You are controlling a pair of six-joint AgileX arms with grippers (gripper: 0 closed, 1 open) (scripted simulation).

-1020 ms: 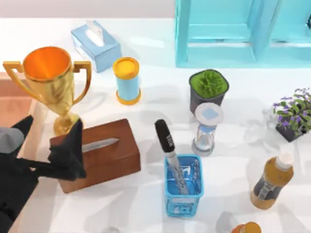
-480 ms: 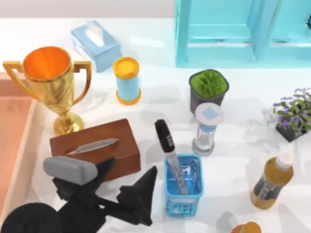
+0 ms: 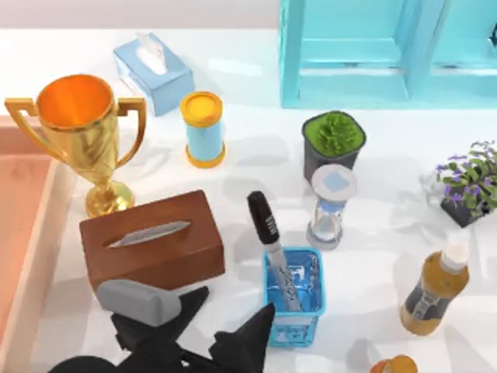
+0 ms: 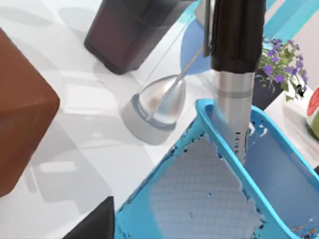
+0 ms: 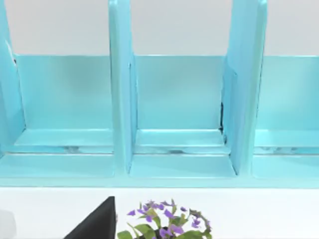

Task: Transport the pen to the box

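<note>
Left tool hovers spread and empty at the worktop's near edge, just beside the blue basket. Nothing of the carrying is done, I judge: the pen stands cap-up in the basket, ungrasped, with the brown box near on its left. Grasp, lift and transfer remain.

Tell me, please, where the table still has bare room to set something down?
Bare patches: the far strip between the blue tissue box and the turquoise shelf, and the stretch between the orange bottle and the blue basket. It is crowded around the pen, hourglass, wooden tissue box and left end effector.
</note>
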